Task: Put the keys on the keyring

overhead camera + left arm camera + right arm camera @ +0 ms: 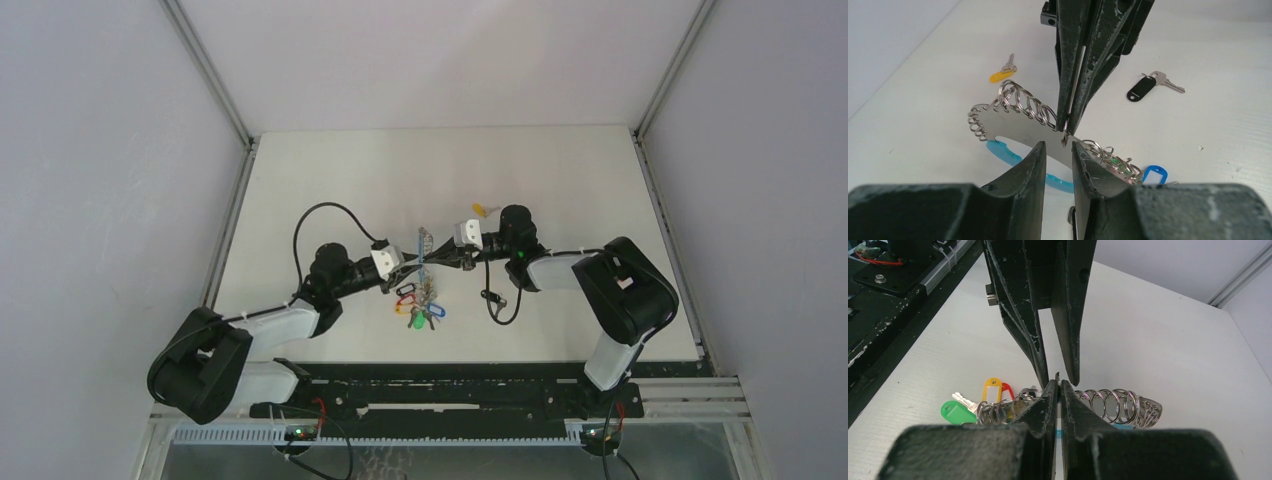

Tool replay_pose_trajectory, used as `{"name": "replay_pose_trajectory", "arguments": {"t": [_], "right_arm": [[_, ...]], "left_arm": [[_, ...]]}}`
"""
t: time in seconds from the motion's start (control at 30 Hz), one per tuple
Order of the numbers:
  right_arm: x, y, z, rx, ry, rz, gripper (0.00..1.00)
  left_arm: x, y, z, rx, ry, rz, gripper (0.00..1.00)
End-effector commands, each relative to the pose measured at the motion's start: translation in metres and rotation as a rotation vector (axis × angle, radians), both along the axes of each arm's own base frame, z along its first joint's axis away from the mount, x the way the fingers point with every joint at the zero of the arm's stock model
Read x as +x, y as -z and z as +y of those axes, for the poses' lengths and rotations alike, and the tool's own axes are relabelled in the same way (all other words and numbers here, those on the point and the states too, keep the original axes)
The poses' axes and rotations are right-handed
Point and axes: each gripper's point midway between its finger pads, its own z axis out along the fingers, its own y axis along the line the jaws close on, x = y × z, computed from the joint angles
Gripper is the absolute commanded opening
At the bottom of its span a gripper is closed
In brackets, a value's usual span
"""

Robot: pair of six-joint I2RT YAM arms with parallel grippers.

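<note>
Tabletop (560,180) white and bare in the top view, with wide room toward the back and toward both sides; dark mounting rail (450,385) closing the near edge. Near the middle, a little toward that near edge, keyring (425,285) between the two arms, long axis running far to near, ring end pointing to the back, coloured tags (420,310) at the near end. At its left side the left gripper (408,266), at its right side the right gripper (445,258). Beside the right wrist, yellow-tagged key (482,209) on the far side and black-tagged key (490,296) on the near side, both apart from the keyring. From the left wrist: flat metal plate (1018,125) of the keyring lying slantwise, upper left to lower right, light-blue band (1008,154) under it; right gripper clenched on a thin metal ring at the plate's edge; left jaws parted, both on the same side of the plate, not pressing it. From the right wrist: own fingers (1040,407) pinched tight on a thin metal ring, rings (1108,402) stretching to the right, green, yellow and red tags to the left, toward the dark rail; free white table beyond.
</note>
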Motion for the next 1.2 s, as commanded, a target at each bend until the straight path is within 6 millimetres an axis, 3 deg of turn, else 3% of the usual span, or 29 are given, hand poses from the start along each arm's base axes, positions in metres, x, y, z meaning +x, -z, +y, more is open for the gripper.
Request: {"name": "replay_pose_trajectory", "arguments": {"t": [0.0,0.6,1.17], "right_arm": [[-0.006,-0.006,0.003,0.023,-0.036,-0.033,0.00],[-0.007,-0.008,0.003,0.027,-0.045,-0.040,0.00],[-0.010,-0.007,0.004,0.025,-0.059,-0.034,0.00]], "left_arm": [[0.006,-0.032,-0.007,-0.079,0.026,-0.064,0.30],[0.007,-0.028,-0.011,-0.078,0.049,-0.040,0.23],[0.006,-0.040,-0.011,-0.111,0.046,-0.078,0.18]]}}
